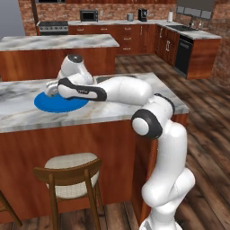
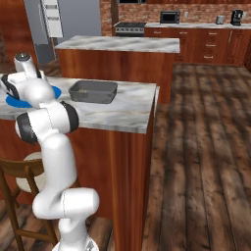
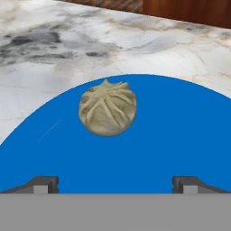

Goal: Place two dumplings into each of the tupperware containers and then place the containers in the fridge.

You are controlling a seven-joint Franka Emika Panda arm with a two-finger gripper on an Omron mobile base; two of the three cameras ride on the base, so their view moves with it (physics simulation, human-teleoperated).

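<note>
Hand view looks down on a round blue plate [image 3: 180, 131] lying on a marbled counter [image 3: 67, 40], with one dumpling [image 3: 108, 108] sitting on the plate toward its far rim, a pleated tan lump resting upright. The gripper [image 3: 115, 185] hangs just above the plate's near part with its two fingertips [image 3: 43, 184] spread wide and nothing between them; the dumpling lies ahead of the gap, apart from both tips.

From the left base view, the white arm [image 1: 121, 90] reaches low across the counter [image 1: 18, 117] toward its left end, the hand over the blue plate [image 1: 54, 104], which lies back from the counter's front edge. A wooden stool [image 1: 69, 173] stands on the floor below that front edge.

From the right base view, a shallow grey container [image 2: 93, 91] sits on the same counter [image 2: 122, 110], to the right of the blue plate [image 2: 54, 92] and apart from it, nearer the right end. The tall grey fridge [image 2: 73, 19] stands beyond a second counter, well apart from the arm.
</note>
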